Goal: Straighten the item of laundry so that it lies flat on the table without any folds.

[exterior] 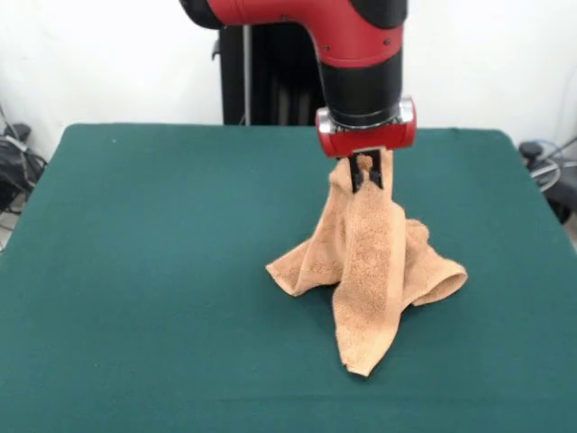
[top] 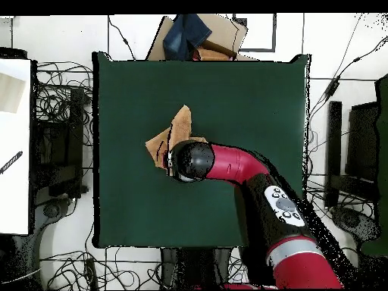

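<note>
Towel (exterior: pixel 365 262) hangs pinched in the jaws (exterior: pixel 365 171), lower folds on table (exterior: pixel 162 271).

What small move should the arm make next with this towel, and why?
Probably carry the pinched part sideways while lowering it, so the cloth drags out flat. The tool is shut on the towel near its top, holding it up in a bunched peak, while the lower folds spread in three lobes on the table. Dropping it here would likely leave a crumpled heap.
</note>
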